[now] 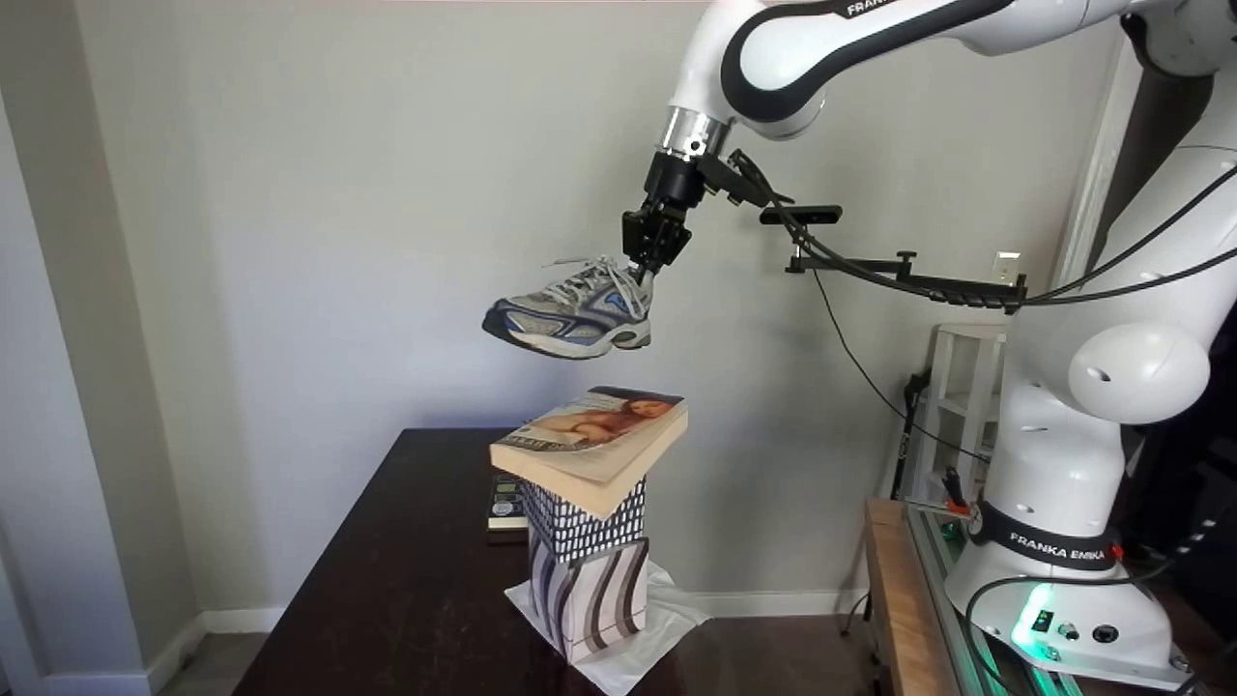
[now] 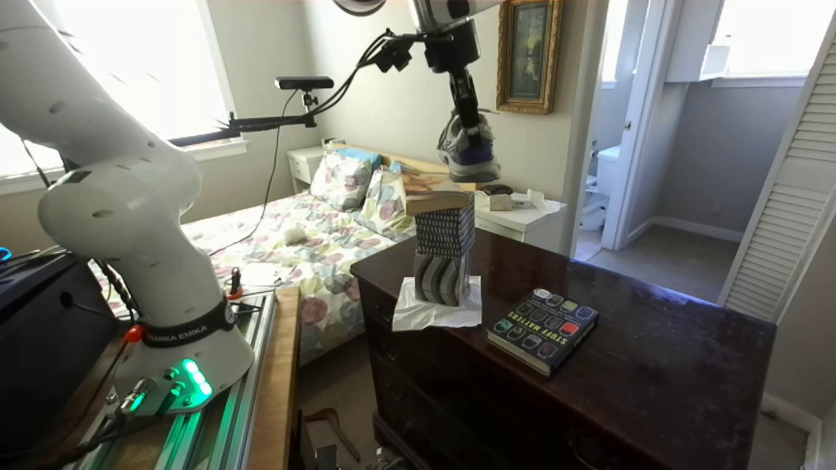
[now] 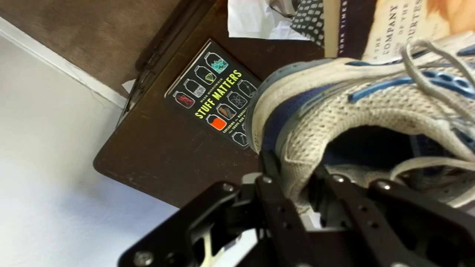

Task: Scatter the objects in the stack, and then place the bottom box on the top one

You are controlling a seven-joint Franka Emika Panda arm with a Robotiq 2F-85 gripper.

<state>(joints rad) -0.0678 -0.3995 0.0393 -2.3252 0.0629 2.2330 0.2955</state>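
My gripper [image 3: 295, 174] grasps the sneaker [image 1: 578, 314] by its heel, well above the stack [image 1: 585, 541]; that padded mesh should squash, not slip. The striped box [image 1: 591, 601] at the bottom looks light and dentable, so I'd squeeze opposite sides gently.

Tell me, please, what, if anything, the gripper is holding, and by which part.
The gripper holds the grey-white sneaker by the back of its heel collar, one finger outside the heel and the other inside the shoe's opening.
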